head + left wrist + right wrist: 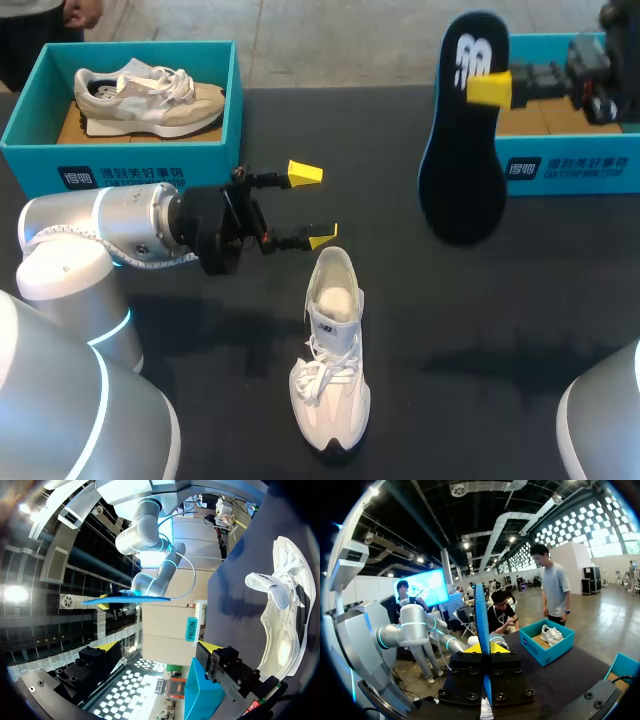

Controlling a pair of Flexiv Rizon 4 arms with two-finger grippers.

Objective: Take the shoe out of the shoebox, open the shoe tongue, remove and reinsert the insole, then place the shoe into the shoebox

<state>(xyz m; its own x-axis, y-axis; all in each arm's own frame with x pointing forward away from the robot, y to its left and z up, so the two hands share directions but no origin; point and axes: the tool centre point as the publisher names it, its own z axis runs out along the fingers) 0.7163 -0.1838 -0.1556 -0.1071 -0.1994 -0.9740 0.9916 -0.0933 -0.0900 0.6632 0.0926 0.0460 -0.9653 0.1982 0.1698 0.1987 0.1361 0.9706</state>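
Beside and a little behind the left claw (313, 205) is the left shoebox (30, 150), with a beige shoe (150, 100) inside it. I see no danger there.

The left claw is open and empty. The white shoe (330, 350) stands on the counter (500, 330) with its heel just beside one finger of this claw; I cannot tell if they touch. Here is the first risk: nothing holds the shoe. If the insole is pushed in while the shoe is free, I think the shoe will slide on the counter or tip on its side. The tongue and the loose laces can also fall back over the opening and block the way.

The insole (462, 130) is in the air, well apart from the white shoe. The right claw (488, 88) is closed on it near the narrow heel end, and the broad front part hangs below the claw. The right wrist view shows it edge-on between the two fingers. The grip is small for so long a piece, so the insole can turn or slip in the fingers. Its soft front can fold against the collar of the shoe instead of entering.

If both claws come to the mouth of the shoe together, they may hit one another.

The right shoebox (570, 165) is just beside and under the right claw. The hanging insole can catch on its wall when the arm moves.
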